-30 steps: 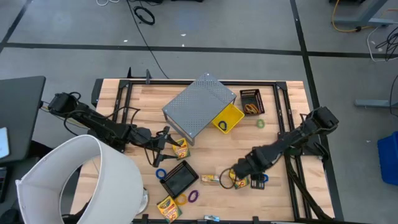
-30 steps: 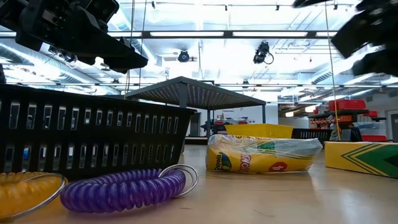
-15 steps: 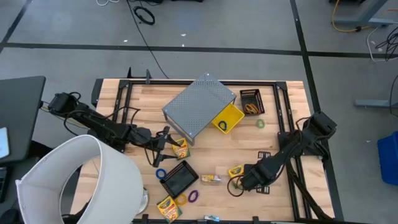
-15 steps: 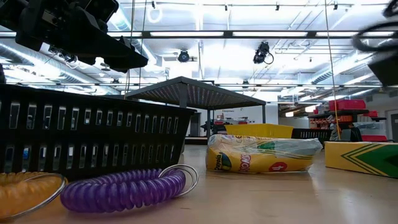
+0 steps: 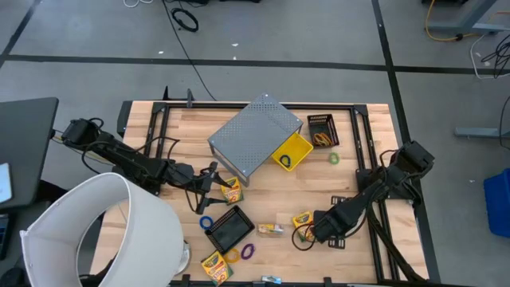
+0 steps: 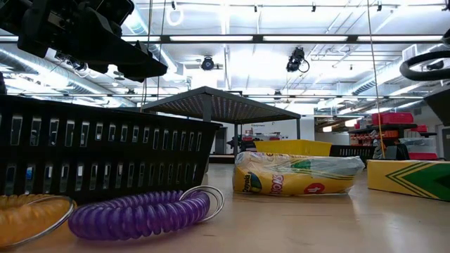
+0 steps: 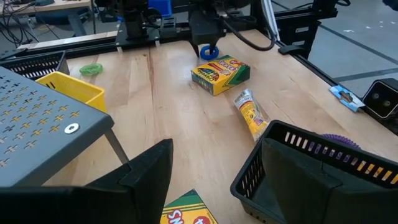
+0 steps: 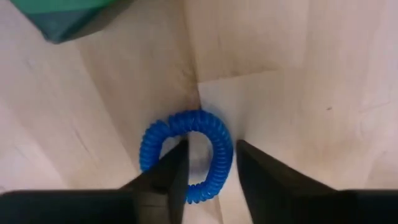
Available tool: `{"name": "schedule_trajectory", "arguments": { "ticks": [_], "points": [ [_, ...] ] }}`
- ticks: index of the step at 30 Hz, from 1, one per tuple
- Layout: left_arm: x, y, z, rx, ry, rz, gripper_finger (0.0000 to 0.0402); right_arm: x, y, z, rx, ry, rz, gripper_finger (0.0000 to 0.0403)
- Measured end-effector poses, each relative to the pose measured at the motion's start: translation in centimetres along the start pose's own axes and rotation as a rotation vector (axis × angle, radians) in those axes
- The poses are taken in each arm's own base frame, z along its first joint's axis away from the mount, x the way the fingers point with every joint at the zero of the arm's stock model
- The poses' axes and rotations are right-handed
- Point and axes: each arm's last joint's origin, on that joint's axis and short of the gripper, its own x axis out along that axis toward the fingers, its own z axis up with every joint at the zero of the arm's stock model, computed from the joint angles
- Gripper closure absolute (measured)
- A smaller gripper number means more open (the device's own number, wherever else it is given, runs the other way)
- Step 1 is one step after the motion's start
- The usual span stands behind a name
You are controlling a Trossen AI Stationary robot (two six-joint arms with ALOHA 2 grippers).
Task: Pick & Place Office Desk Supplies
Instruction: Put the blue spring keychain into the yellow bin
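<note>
Closing my right gripper (image 8: pixel 209 165) on blue coil loop (image 8: pixel 186 155), just beside crayon box (image 5: pixel 304 219); fingers spread, straddling one side. Loop light, springy; pinch single strand

supplies lying scattered over the tabletop (image 5: pixel 351 171), both arms reaching in from the sides

a perforated stand (image 5: pixel 253 135) is sitting at the middle back, with a bin (image 5: pixel 296 147) tucked at its right corner and a small basket (image 5: pixel 322 129) beyond that. the left gripper (image 5: pixel 209 185) is hovering left of a crayon box (image 5: pixel 231 191); a tray (image 5: pixel 230 228) is lying nearer the front. a second crayon box (image 5: pixel 303 218) is lying just left of the right gripper (image 5: pixel 323 231), which is straddling a coil loop (image 8: pixel 186 155).
</note>
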Motion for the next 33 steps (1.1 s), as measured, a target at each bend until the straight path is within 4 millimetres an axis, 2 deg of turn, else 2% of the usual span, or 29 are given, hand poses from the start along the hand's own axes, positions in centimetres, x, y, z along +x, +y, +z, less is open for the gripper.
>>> {"name": "schedule_trajectory", "arguments": {
  "ticks": [4,6,12,21,25,33],
  "points": [
    [0.0,0.0,0.0,0.0,0.0,0.003,0.0151,0.0,-0.2,0.1,0.009,0.006,-0.01,0.0364],
    [0.0,0.0,0.0,0.0,0.0,0.003,0.0151,0.0,-0.3,0.1,0.015,0.008,-0.009,0.0387],
    [0.0,0.0,0.0,0.0,0.0,0.004,0.0151,-0.3,-0.5,0.5,0.04,0.005,-0.014,0.0397],
    [0.0,0.0,0.0,0.0,0.001,0.004,0.0151,-4.3,-1.5,2.4,0.09,-0.157,-0.301,0.0401],
    [0.0,0.0,0.0,-0.001,0.001,0.004,0.0151,-5.6,-2.9,4.0,0.126,-0.281,-0.424,0.0401],
    [0.0,0.0,0.0,-0.001,0.0,0.004,0.0151,-6.6,-6.6,6.2,0.166,-0.387,-0.648,0.0402]
  ]
}}
